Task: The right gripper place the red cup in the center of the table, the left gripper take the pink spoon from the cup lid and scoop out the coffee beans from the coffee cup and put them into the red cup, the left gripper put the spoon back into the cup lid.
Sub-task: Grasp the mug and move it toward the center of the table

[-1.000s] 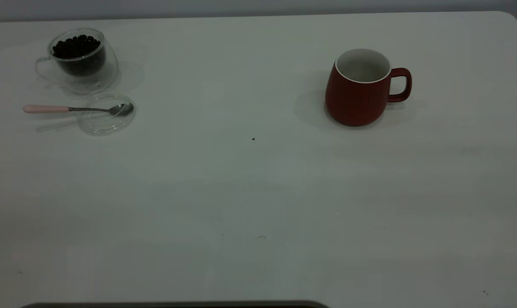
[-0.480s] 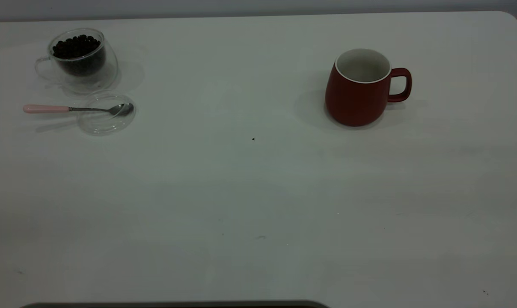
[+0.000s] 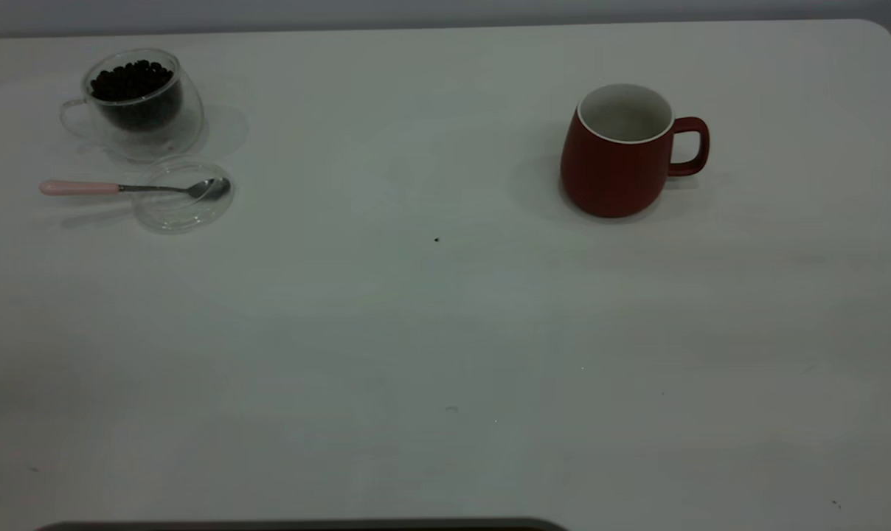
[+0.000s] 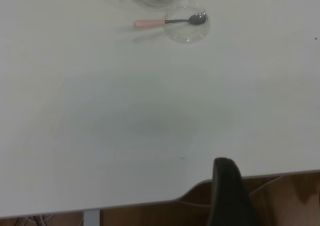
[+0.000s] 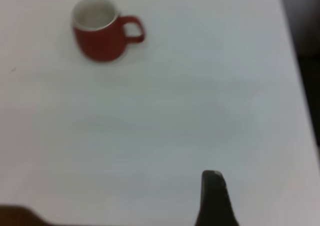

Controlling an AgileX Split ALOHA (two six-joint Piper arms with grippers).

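Nothing is moved yet: the red cup (image 3: 616, 151) stands upright right of the table (image 3: 445, 332) centre, handle outward for the right claw (image 5: 214, 196). Pink spoon (image 3: 125, 187) bridges the cup lid (image 3: 184, 198) beside the coffee cup (image 3: 137, 103). Both claws hang back; I cannot tell how wide either stands.

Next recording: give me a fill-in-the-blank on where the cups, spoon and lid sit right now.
1. The red cup stands upright and looks ____ inside.
2. The pink spoon has its bowl resting in the ____.
3. The coffee beans sit in the ____ cup.
4. The red cup's handle points away from the coffee cup, toward the table's ____ edge.

Missing words: empty; cup lid; coffee; right
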